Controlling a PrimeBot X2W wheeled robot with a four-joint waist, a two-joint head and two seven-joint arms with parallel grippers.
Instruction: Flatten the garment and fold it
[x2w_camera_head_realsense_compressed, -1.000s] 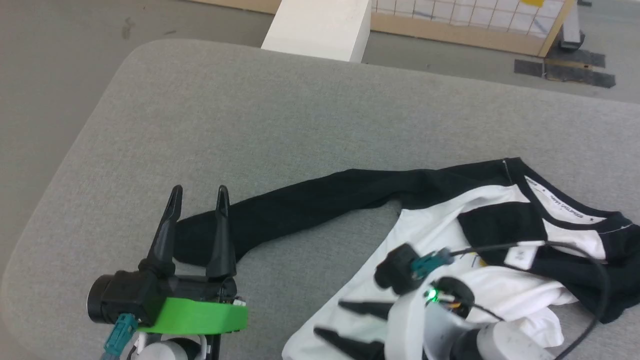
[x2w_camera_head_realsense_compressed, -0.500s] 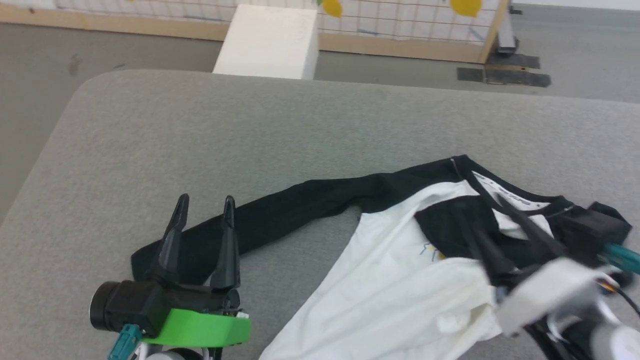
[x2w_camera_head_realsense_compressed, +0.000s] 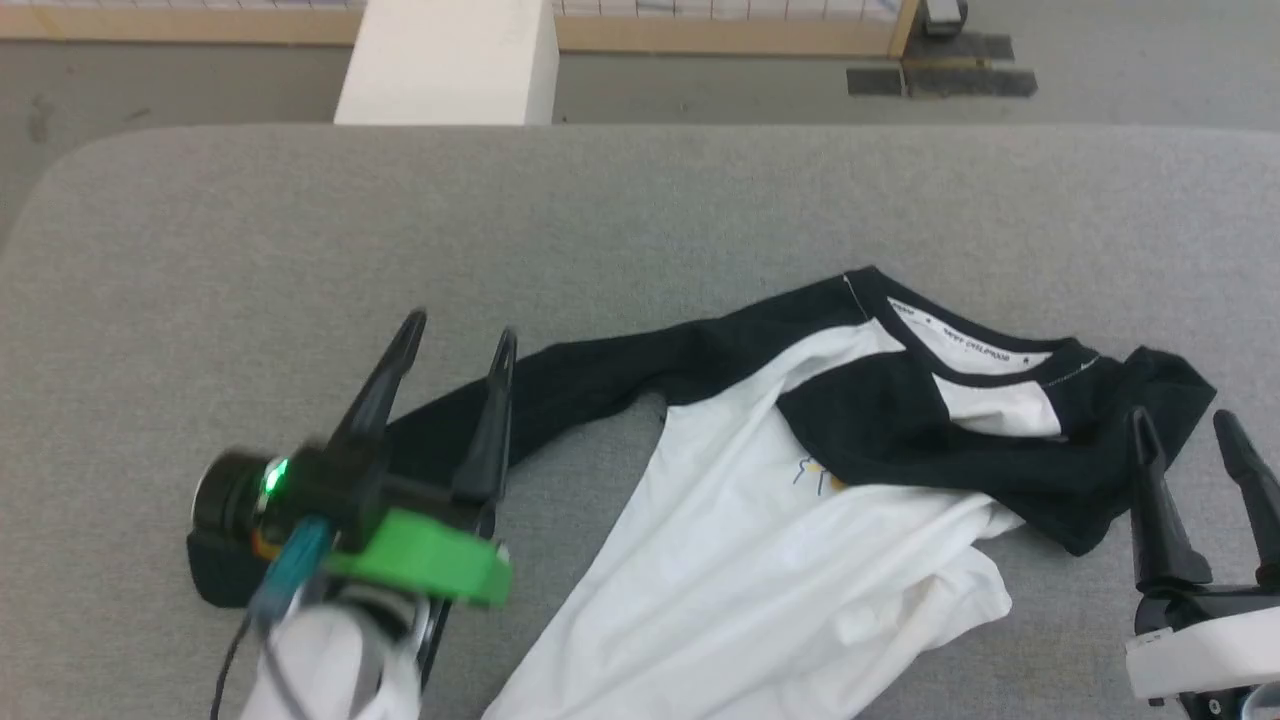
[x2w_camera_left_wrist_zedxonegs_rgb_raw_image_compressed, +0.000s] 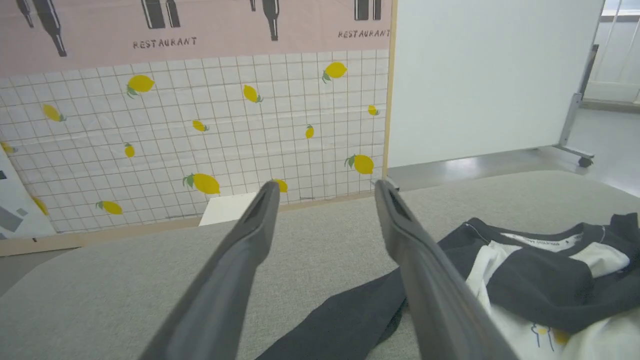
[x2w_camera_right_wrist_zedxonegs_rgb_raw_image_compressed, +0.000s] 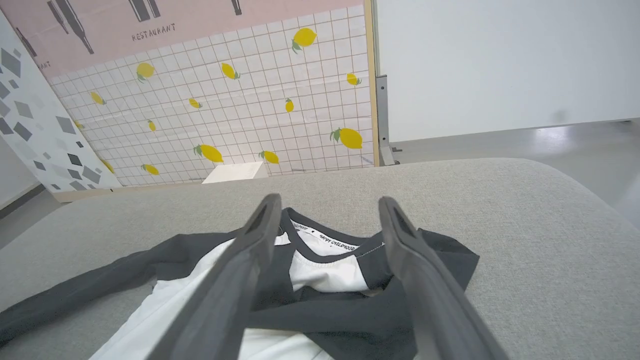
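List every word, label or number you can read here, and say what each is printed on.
"RESTAURANT": repeated along the pink wall banner with black bottle shapes.
"HAPPY CHILDHOOD", slightly blurred: on the white inner neckband of the black-and-white cloth garment.
Small blue-and-yellow chest print on the garment's white panel: too small to read.

White-and-black garment (x2w_camera_head_realsense_compressed: 800, 520) lies rumpled, sleeve outstretched.
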